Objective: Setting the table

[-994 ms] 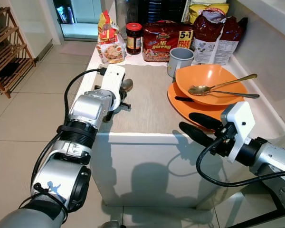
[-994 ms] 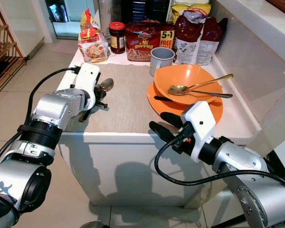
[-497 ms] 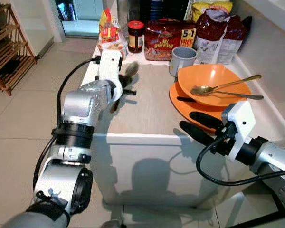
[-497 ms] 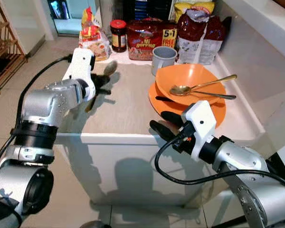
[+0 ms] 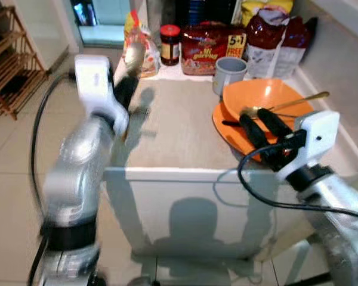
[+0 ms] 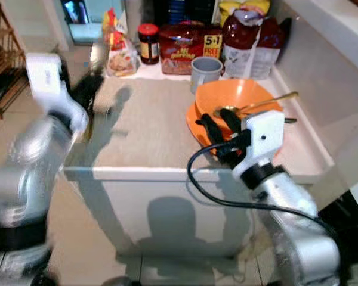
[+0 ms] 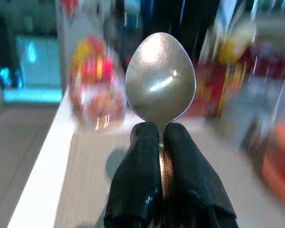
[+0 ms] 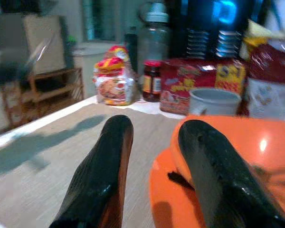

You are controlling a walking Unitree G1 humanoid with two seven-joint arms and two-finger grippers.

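My left gripper (image 7: 159, 129) is shut on the neck of a silver spoon (image 7: 160, 85), bowl end outward. The left arm is raised and blurred at the counter's left edge, with the spoon (image 5: 133, 55) held in the air above the beige placemat (image 5: 179, 122). An orange bowl (image 5: 274, 95) sits on an orange plate (image 5: 225, 124) at the right, with a gold spoon (image 5: 289, 104) and another utensil lying in it. My right gripper (image 5: 255, 117) is open, its fingers (image 8: 107, 171) over the plate's near rim (image 8: 164, 190).
A grey mug (image 5: 230, 72) stands behind the bowl. A noodle pack (image 5: 210, 43), a jar (image 5: 169, 37) and snack bags (image 5: 273, 36) line the back of the counter. A wooden rack (image 5: 12, 77) stands on the tiled floor to the left. A white ledge (image 5: 340, 65) runs along the right.
My left arm has swung up and to the left, lifting the spoon off the counter. My right gripper has risen and moved forward from the counter's front edge to over the plate.
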